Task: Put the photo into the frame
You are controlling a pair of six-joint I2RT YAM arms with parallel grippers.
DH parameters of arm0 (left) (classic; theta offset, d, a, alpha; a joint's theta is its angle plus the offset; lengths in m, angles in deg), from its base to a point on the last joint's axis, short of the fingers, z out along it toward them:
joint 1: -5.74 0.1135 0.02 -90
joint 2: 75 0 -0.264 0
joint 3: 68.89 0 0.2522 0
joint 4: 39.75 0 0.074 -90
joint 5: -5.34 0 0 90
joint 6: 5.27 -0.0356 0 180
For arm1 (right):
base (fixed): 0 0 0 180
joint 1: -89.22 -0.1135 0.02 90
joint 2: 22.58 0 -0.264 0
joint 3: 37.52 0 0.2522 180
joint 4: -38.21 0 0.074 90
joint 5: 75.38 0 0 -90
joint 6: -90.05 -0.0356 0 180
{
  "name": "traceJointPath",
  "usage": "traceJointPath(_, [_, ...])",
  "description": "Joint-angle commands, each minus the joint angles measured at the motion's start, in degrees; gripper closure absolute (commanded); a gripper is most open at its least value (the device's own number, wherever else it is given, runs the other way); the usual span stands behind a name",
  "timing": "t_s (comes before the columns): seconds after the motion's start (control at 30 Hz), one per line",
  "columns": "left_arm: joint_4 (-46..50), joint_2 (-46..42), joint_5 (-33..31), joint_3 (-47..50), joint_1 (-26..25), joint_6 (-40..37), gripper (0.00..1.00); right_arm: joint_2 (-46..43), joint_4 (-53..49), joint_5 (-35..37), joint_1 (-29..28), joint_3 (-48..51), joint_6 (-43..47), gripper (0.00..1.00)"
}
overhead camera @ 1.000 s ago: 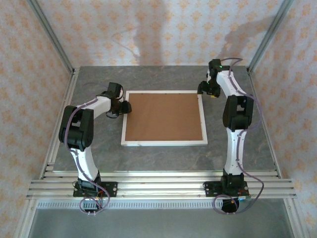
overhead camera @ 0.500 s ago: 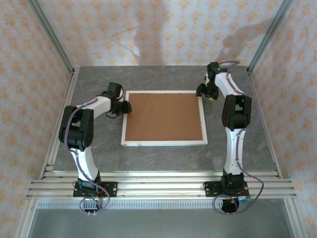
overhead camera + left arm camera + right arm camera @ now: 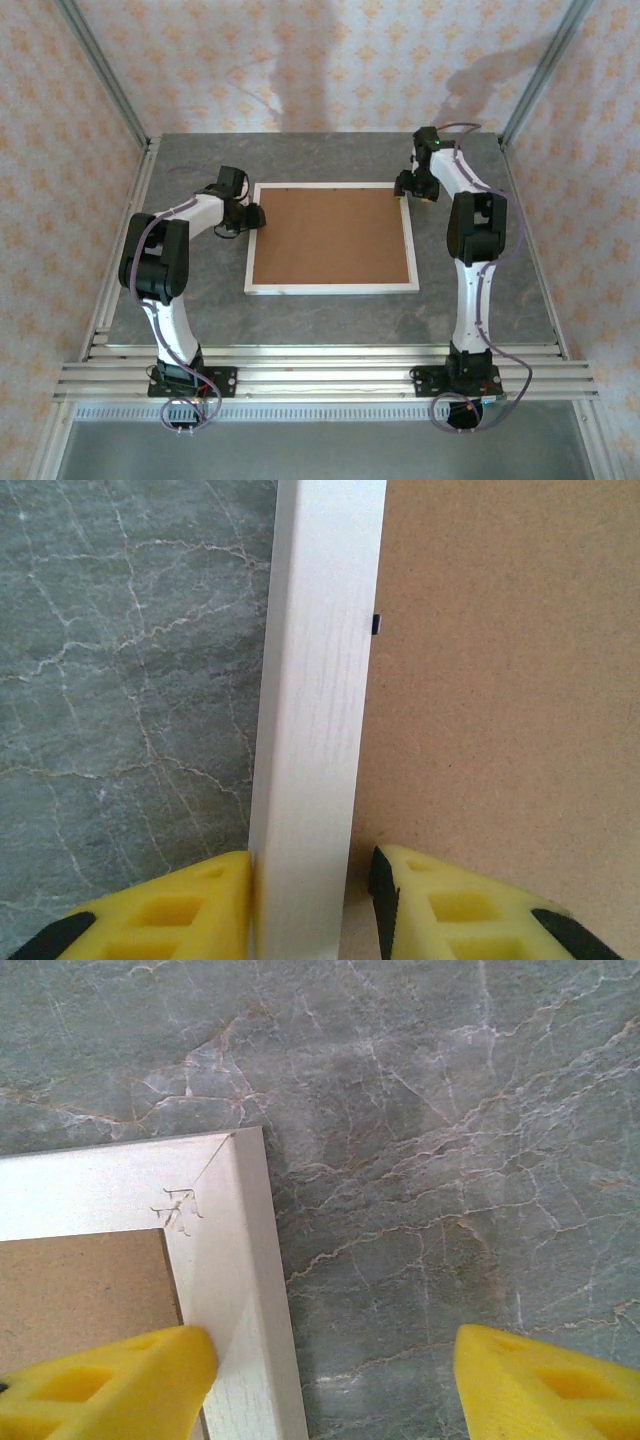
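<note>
Left pincer (image 3: 312,875) pinching the left rail of the white frame (image 3: 330,289), flat and face down mid-surface (image 3: 330,320), brown backing board (image 3: 330,235) inside. Right pincer (image 3: 330,1352) spread above the far right corner. Probably light, stiff, smooth; best held across a narrow rail.

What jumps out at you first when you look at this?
A big white frame lies flat on the grey table, its brown backing board facing up. The left arm's jaws pinch its left edge, and the right arm's jaws hang open over its far right corner.
</note>
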Motion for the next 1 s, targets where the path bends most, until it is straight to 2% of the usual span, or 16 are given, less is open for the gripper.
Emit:
traceJointPath(0.0, [3.88, 1.09, -1.21, 0.98, -0.81, -0.16, 0.65, 2.41, -6.38, 2.83, -2.87, 3.63, 0.11, 0.32])
traceJointPath(0.37, [4.22, 0.90, -1.48, 0.96, -0.87, -0.09, 0.65, 3.57, -7.99, 3.25, -3.43, 4.24, -0.44, 0.32])
traceJointPath(0.57, [3.87, 0.87, -1.50, 1.23, -0.86, 0.36, 0.65, 3.18, -8.55, 6.29, -4.28, 5.57, -0.43, 0.31])
traceJointPath(0.97, [3.97, 0.87, -1.44, 1.25, -0.68, 0.46, 0.65, 6.71, -13.40, 5.66, -7.49, -1.58, 0.10, 0.27])
